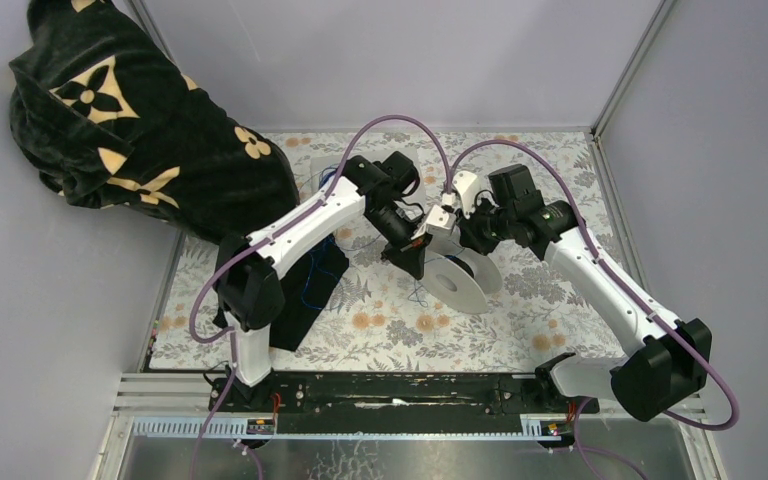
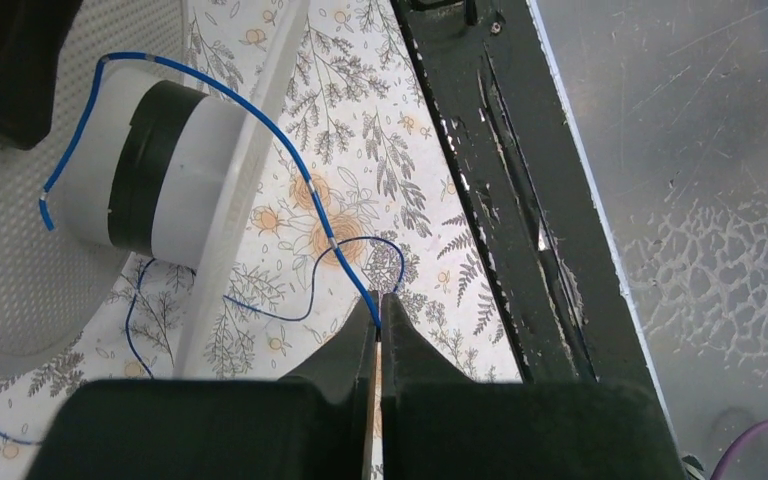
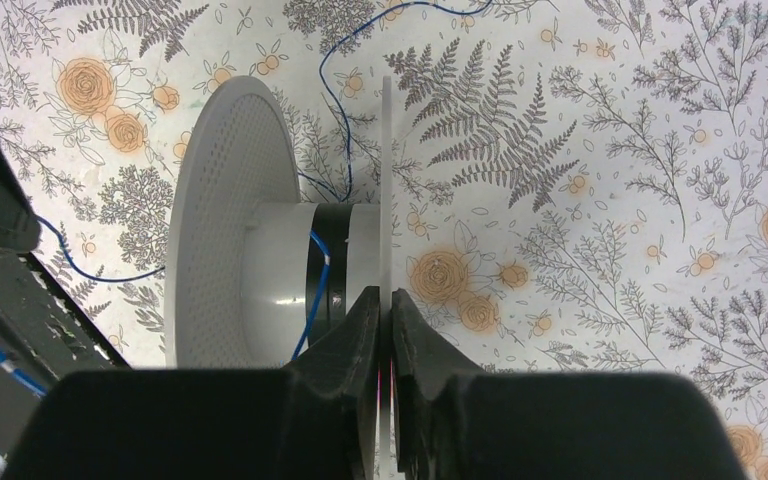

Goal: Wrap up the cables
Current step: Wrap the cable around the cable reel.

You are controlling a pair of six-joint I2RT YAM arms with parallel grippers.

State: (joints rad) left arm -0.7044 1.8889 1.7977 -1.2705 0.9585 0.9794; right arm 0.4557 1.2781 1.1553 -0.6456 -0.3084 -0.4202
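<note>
The left claw (image 2: 378,300) is closed on a bright blue cable (image 2: 260,125), pinched right at the fingertips. From there the cable rises slack to the spool (image 2: 175,175) and lies across its hub, its loose end hanging off the other side. The right claw (image 3: 385,300) is clamped on the thin edge of one of the spool's white end discs (image 3: 385,150), which runs straight in between its fingers.

There is one spool, with two white discs and a white hub with a black band around it. It is held up on its side above the middle of the desk (image 1: 550,300), and only that single strand crosses its hub.

More of the same blue cable (image 2: 290,315) lies in loose curls on the desk beside and behind the spool. More fine blue strands straggle toward the left edge, too thin to count.

The desk has a white cover printed with ferns and orange flowers. A black cloth (image 1: 310,290) lies near the left edge under the left arm. A black blanket with beige flowers (image 1: 110,120) is heaped at the far left corner. Plain grey walls (image 1: 360,50) close in the space, and a black rail (image 1: 410,390) runs along the near edge.
</note>
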